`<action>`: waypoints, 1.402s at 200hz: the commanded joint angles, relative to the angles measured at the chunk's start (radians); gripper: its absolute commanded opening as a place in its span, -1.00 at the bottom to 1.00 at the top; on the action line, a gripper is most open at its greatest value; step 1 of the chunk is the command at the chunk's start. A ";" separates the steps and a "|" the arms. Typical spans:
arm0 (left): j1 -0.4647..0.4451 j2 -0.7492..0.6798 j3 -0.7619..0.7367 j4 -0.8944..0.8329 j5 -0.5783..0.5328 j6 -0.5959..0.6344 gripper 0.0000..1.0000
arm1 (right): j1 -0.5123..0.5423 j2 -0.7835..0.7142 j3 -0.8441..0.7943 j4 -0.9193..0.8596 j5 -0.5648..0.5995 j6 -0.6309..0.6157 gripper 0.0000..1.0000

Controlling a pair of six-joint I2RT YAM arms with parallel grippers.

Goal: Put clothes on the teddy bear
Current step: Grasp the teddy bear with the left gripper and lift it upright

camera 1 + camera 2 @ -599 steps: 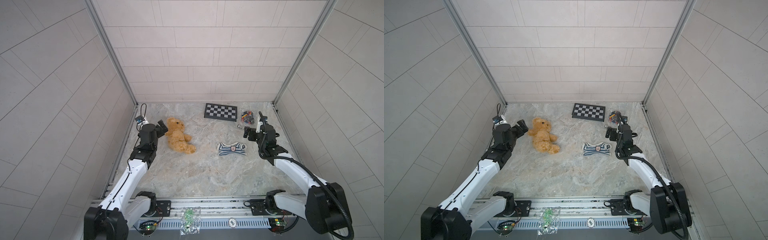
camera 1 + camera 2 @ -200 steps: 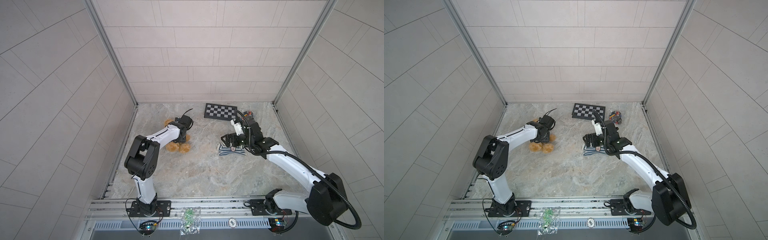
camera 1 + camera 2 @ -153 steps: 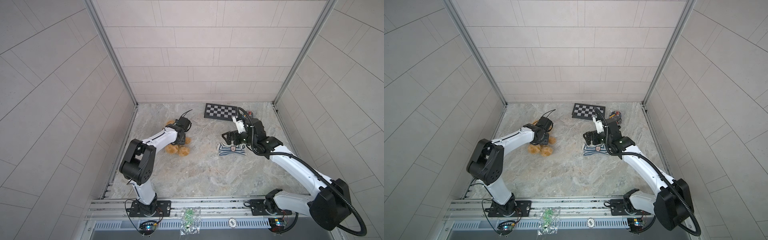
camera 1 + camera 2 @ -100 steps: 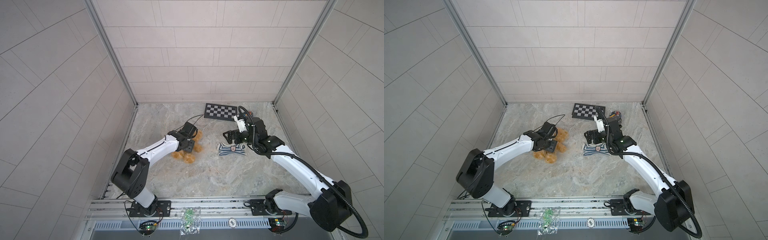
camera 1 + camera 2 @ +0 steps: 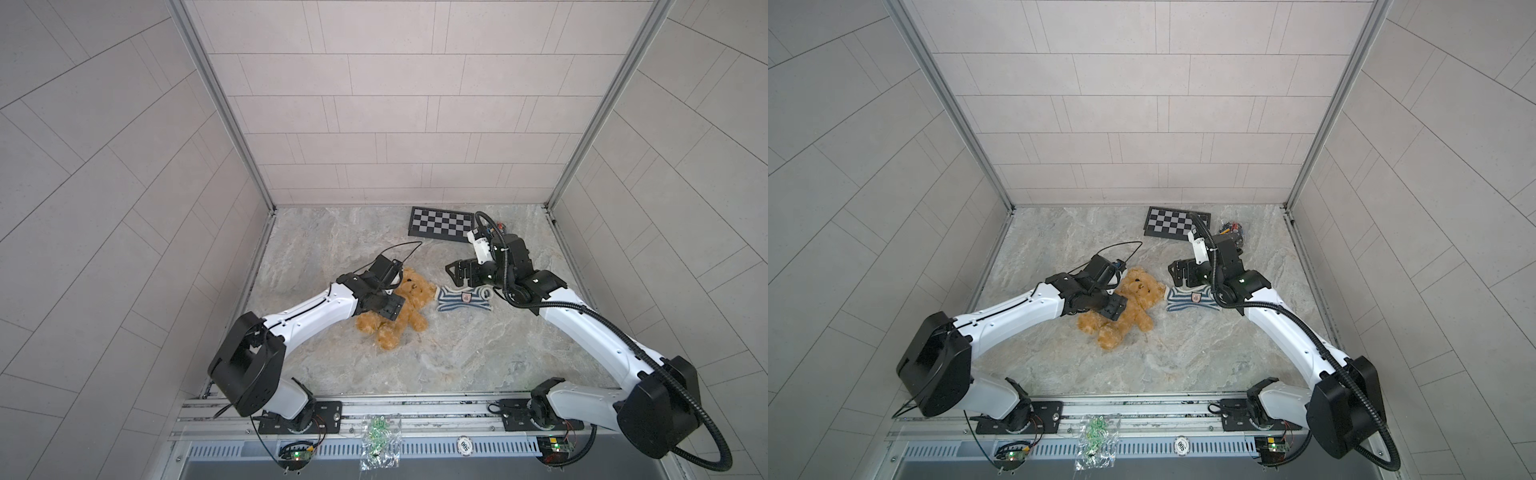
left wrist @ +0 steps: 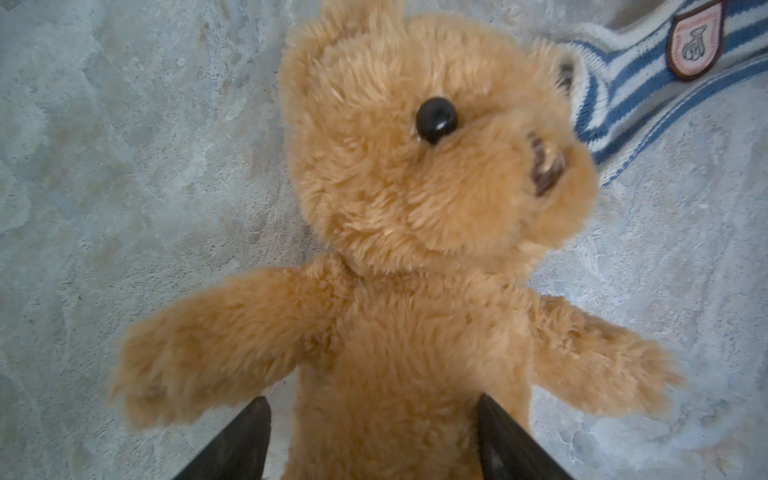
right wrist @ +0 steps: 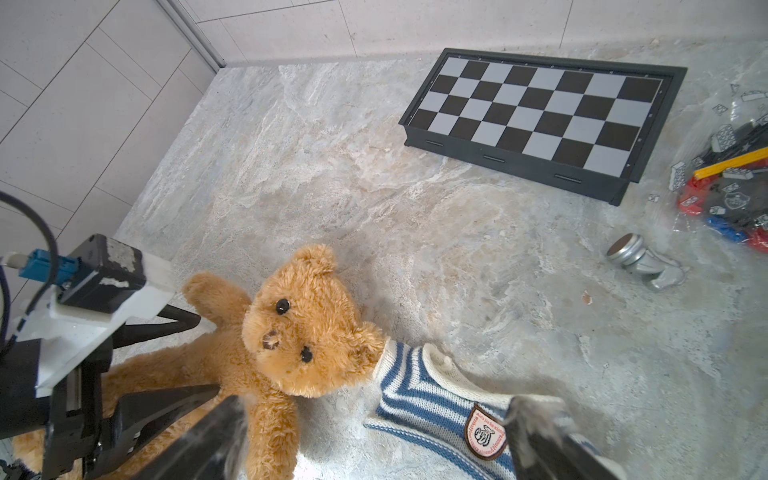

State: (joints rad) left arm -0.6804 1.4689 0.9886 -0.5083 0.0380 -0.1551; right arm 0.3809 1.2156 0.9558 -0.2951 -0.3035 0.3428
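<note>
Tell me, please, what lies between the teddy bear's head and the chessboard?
Bare marble floor lies between the teddy bear and the chessboard; nothing rests on that stretch, as the right wrist view shows.

Pale grey tiled walls (image 5: pixel 395 124) close in on three sides, joined by aluminium corner posts (image 5: pixel 224 108). Underfoot lies a marbled beige-grey stone floor (image 5: pixel 457 353) (softly, evenly lit).

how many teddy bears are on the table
1: the teddy bear lies face up left of the table's middle, body between the left gripper's open jaws, one ear against the striped sweater. None seems hidden.
</note>
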 commanded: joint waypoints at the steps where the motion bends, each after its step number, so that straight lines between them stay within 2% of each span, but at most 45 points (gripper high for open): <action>1: -0.015 -0.059 0.046 -0.049 0.011 -0.105 0.61 | -0.004 -0.009 0.016 0.011 0.008 0.008 0.99; 34: -0.116 -0.019 0.161 -0.178 -0.056 -0.185 0.60 | -0.013 -0.002 -0.001 0.022 0.002 0.005 0.99; 79: -0.206 0.145 0.279 -0.307 -0.158 -0.236 0.62 | -0.040 -0.006 -0.026 0.028 -0.021 -0.001 0.99; 138: -0.210 0.253 0.295 -0.297 -0.246 -0.257 0.68 | -0.080 -0.027 -0.048 0.028 -0.052 -0.008 0.99; 193: -0.191 0.322 0.256 -0.217 -0.247 -0.241 0.57 | -0.086 -0.007 -0.051 0.017 -0.057 -0.010 0.99; 235: -0.180 0.319 0.194 -0.148 -0.230 -0.246 0.25 | -0.086 0.034 -0.028 -0.026 -0.050 -0.015 0.99; 267: -0.128 0.229 0.093 -0.045 -0.167 -0.255 -0.22 | -0.074 0.068 -0.013 -0.058 -0.039 -0.016 0.99; 280: -0.097 0.184 0.050 -0.004 -0.136 -0.256 -0.49 | -0.057 0.087 -0.001 -0.079 -0.027 -0.022 0.98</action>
State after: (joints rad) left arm -0.8322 1.7115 1.1217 -0.5945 -0.1699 -0.4057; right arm 0.3031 1.2774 0.9173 -0.3222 -0.3534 0.3393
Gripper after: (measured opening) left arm 0.357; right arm 0.994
